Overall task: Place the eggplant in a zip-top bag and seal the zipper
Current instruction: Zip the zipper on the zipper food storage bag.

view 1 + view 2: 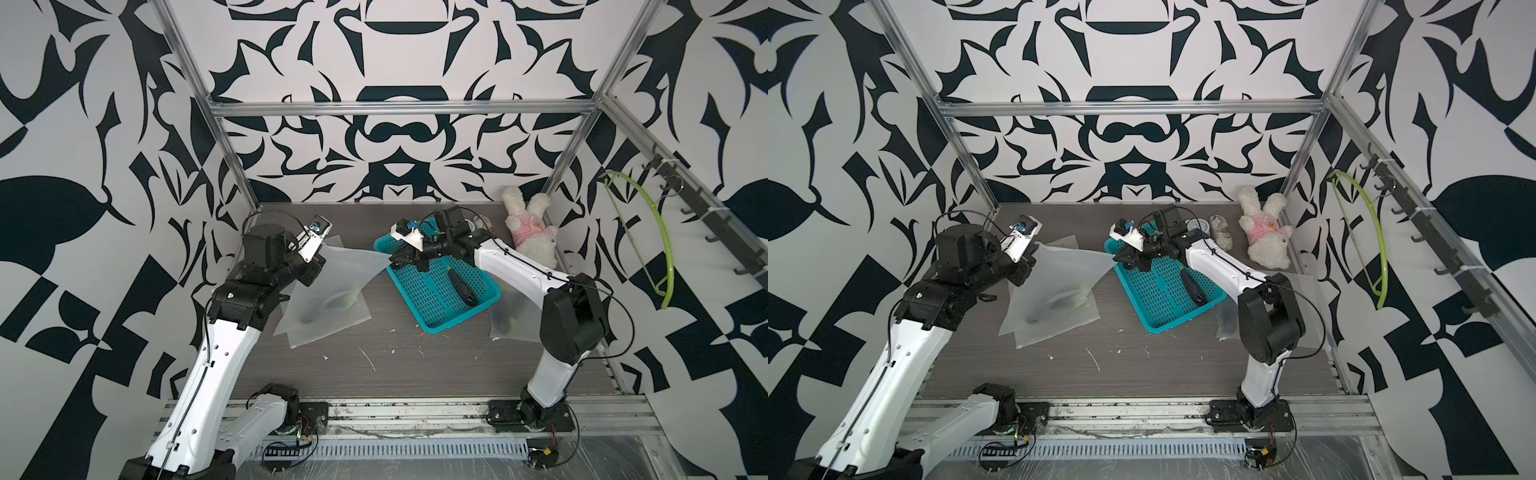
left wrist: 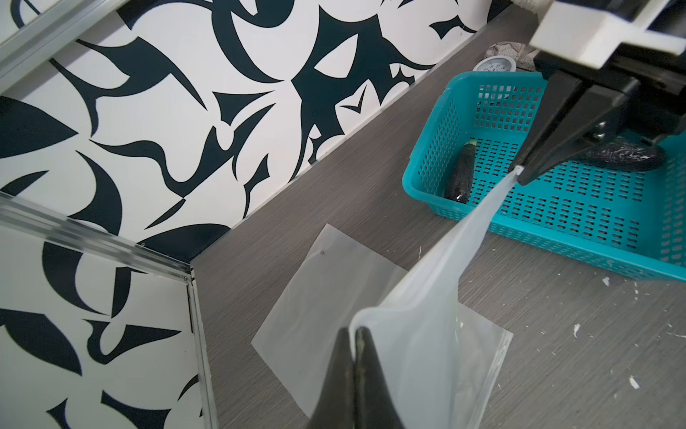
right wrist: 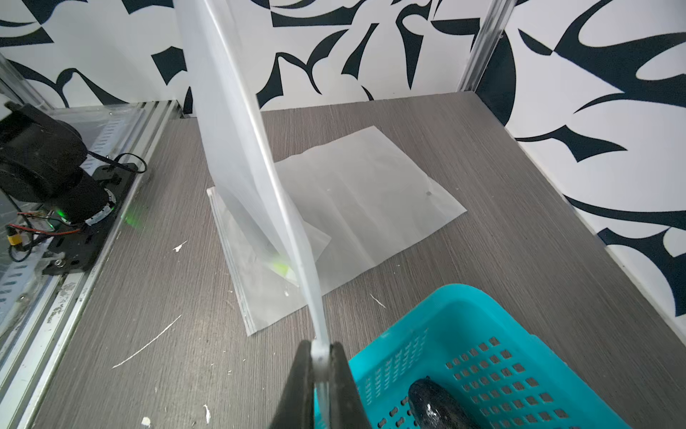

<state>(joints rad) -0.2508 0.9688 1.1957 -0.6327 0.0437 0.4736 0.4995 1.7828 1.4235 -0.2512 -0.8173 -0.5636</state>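
Observation:
A translucent zip-top bag (image 1: 349, 266) (image 1: 1067, 262) is stretched in the air between both grippers by its top edge. My left gripper (image 1: 322, 259) (image 2: 352, 328) is shut on one end of that edge. The right gripper (image 1: 390, 259) (image 3: 321, 343) is shut on the other end, above the corner of a teal basket (image 1: 432, 328). A dark shape with a green end (image 1: 350, 300) (image 3: 280, 266) shows dimly through the bag's hanging lower part. An eggplant (image 1: 461, 286) (image 2: 460, 174) lies in the basket, and a second one (image 2: 627, 156) lies beside it.
Flat empty bags (image 1: 328, 328) (image 3: 371, 193) lie on the table under the held bag. Another bag with something dark and green inside (image 1: 505, 320) lies right of the basket. A plush rabbit (image 1: 532, 232) and a small clock (image 1: 1198, 226) sit at the back right.

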